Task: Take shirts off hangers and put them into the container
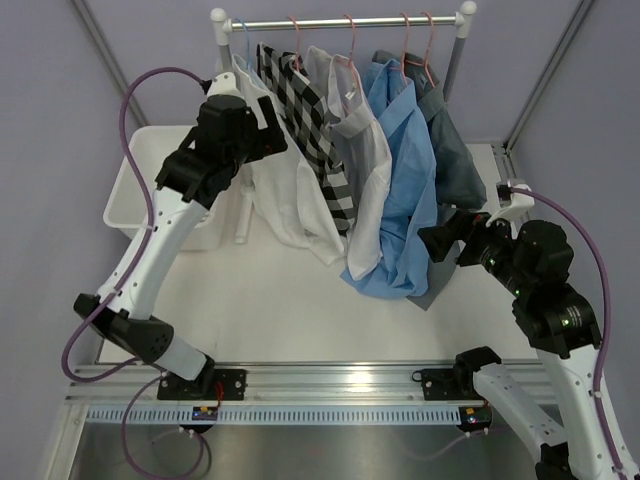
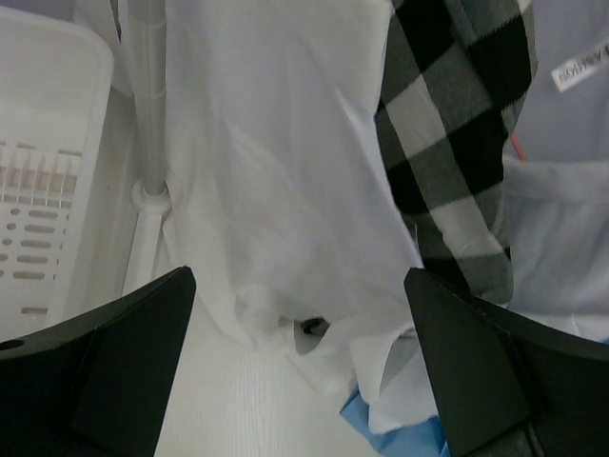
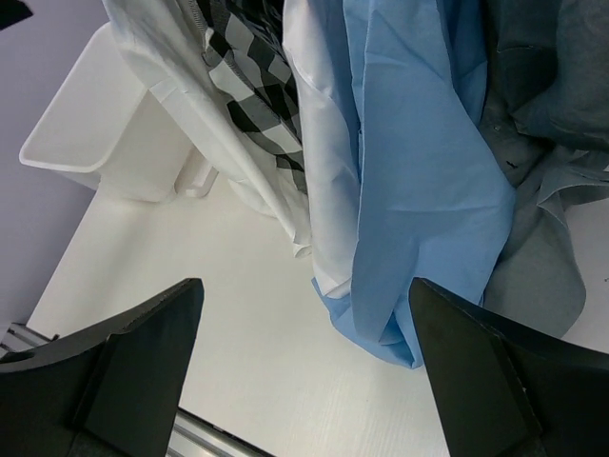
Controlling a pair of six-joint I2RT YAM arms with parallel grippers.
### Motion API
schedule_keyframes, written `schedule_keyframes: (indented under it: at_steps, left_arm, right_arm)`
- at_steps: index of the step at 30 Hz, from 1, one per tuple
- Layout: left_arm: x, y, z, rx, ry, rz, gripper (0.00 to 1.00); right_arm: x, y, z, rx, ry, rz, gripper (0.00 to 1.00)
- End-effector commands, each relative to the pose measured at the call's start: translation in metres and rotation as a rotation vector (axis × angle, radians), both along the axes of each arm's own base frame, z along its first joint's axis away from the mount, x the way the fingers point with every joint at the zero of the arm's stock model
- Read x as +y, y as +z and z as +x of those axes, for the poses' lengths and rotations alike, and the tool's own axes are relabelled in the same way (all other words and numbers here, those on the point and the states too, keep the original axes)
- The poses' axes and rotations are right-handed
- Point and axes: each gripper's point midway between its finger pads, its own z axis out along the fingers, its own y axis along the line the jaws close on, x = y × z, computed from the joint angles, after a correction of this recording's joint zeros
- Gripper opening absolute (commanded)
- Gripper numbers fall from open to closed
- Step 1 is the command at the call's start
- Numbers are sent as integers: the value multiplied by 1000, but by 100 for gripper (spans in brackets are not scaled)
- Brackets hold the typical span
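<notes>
Five shirts hang on hangers from a rail: plain white (image 1: pixel 290 205), black-and-white check (image 1: pixel 318 135), pale grey-white (image 1: pixel 368 165), light blue (image 1: pixel 408 190) and dark grey (image 1: pixel 452 150). The hangers are pink (image 1: pixel 350 45), with one light blue (image 1: pixel 240 32) at the left end. The white container (image 1: pixel 135 190) stands left of the shirts. My left gripper (image 1: pixel 272 132) is open, high up beside the white shirt (image 2: pixel 276 162), with nothing between its fingers. My right gripper (image 1: pixel 445 232) is open too, facing the lower part of the light blue shirt (image 3: pixel 428 171) and apart from it.
The metal rail (image 1: pixel 340 20) rests on white posts; its left post (image 2: pixel 147 95) stands between the container (image 2: pixel 48 143) and the white shirt. The shirt tails reach down to the white tabletop (image 3: pixel 238 314). A metal frame runs along the near table edge (image 1: pixel 330 375).
</notes>
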Motion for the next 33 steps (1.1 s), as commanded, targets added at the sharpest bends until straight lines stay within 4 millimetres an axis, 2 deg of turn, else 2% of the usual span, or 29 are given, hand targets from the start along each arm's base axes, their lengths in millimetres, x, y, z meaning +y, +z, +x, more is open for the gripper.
schedule_keyframes:
  at_steps: [1, 7, 10, 14, 15, 18, 19, 20, 21, 22, 24, 25, 30, 33]
  left_arm:
    - [7, 36, 31, -114, 145, -25, 99]
    - [3, 36, 74, -146, 229, 24, 99]
    - [2, 31, 87, -153, 255, 43, 98]
    - [7, 22, 92, -143, 293, 76, 87]
    - [7, 20, 93, -144, 297, 79, 78]
    - [8, 12, 93, -135, 296, 105, 60]
    - [9, 10, 94, -133, 299, 110, 45]
    - [10, 10, 93, -130, 299, 114, 39]
    - [10, 10, 92, -130, 298, 117, 33]
    - [11, 11, 91, -131, 297, 117, 20]
    - [12, 16, 88, -140, 291, 118, 11]
    - [13, 20, 87, -147, 291, 116, 2]
    - [14, 39, 76, -179, 248, 127, 0]
    - [16, 61, 64, -225, 212, 111, 0]
  right_arm:
    - [9, 1, -7, -25, 64, 15, 99]
    - [8, -1, -15, -55, 73, 20, 100]
    - [7, 0, -17, -73, 72, 21, 99]
    - [5, 2, -20, -90, 69, 17, 99]
    - [5, 2, -21, -95, 67, 17, 99]
    - [5, 2, -23, -103, 74, 17, 100]
    - [5, 2, -23, -103, 75, 19, 99]
    - [5, 2, -24, -105, 74, 19, 99]
    - [5, 3, -24, -108, 75, 19, 99]
    - [5, 2, -24, -106, 74, 18, 99]
    - [5, 3, -26, -111, 79, 17, 100]
    - [5, 2, -26, -109, 82, 15, 99]
    - [6, 3, -29, -114, 92, 16, 99]
    - [6, 2, -30, -112, 97, 14, 99]
